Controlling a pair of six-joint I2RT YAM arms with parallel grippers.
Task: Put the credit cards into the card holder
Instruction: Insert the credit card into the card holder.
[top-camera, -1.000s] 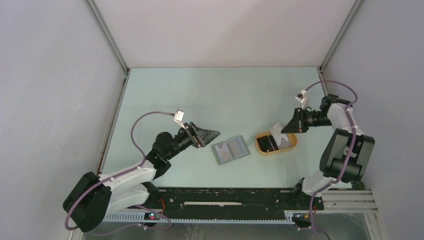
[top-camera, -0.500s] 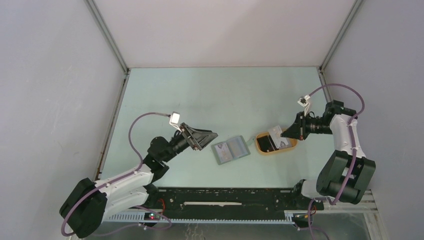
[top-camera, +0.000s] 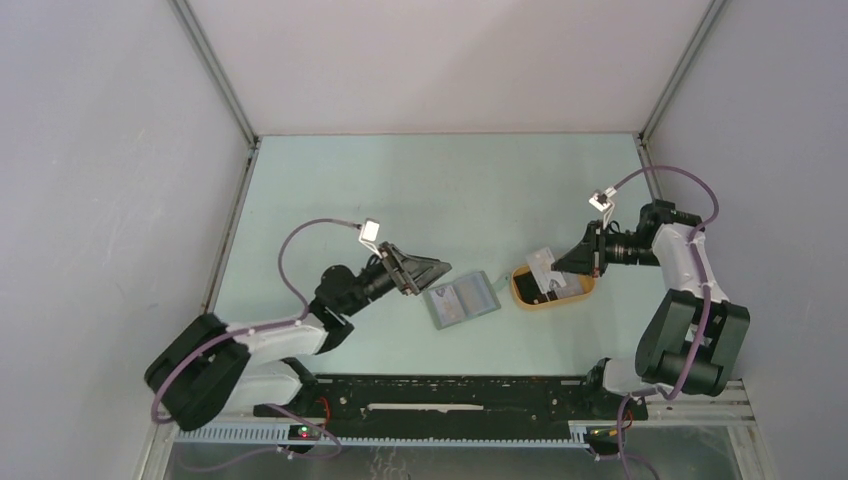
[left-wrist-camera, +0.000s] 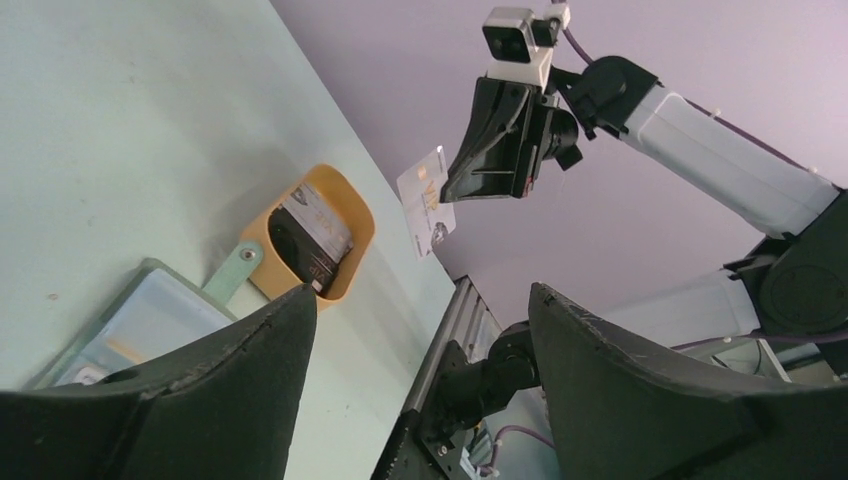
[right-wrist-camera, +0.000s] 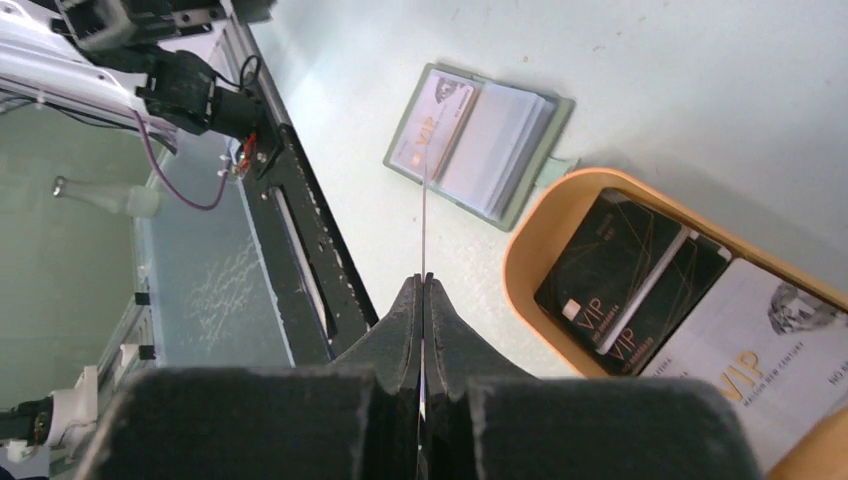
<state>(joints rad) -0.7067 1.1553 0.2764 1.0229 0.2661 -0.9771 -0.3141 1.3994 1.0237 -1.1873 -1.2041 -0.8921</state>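
One pale green tabletop (top-camera: 400, 190) lies under both arms. The left gripper (top-camera: 440, 268) hovers at the left edge of the open grey-green bifold card holder (top-camera: 460, 300), jaws spread wide and empty. The right gripper (top-camera: 562, 262) pinches one pale grey-white plastic card (left-wrist-camera: 427, 200) above a tan-yellow oval tray (top-camera: 520, 300) just right of the holder. Black cards (right-wrist-camera: 625, 270) and another pale card (right-wrist-camera: 760, 350) lie in the tray.

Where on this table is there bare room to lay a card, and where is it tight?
Bare: far half of the table, from wallet and tray back to the wall; also the strip between wallet and near rail. Crowded: the middle row, where left gripper, wallet, tray and right gripper with its card sit close together.
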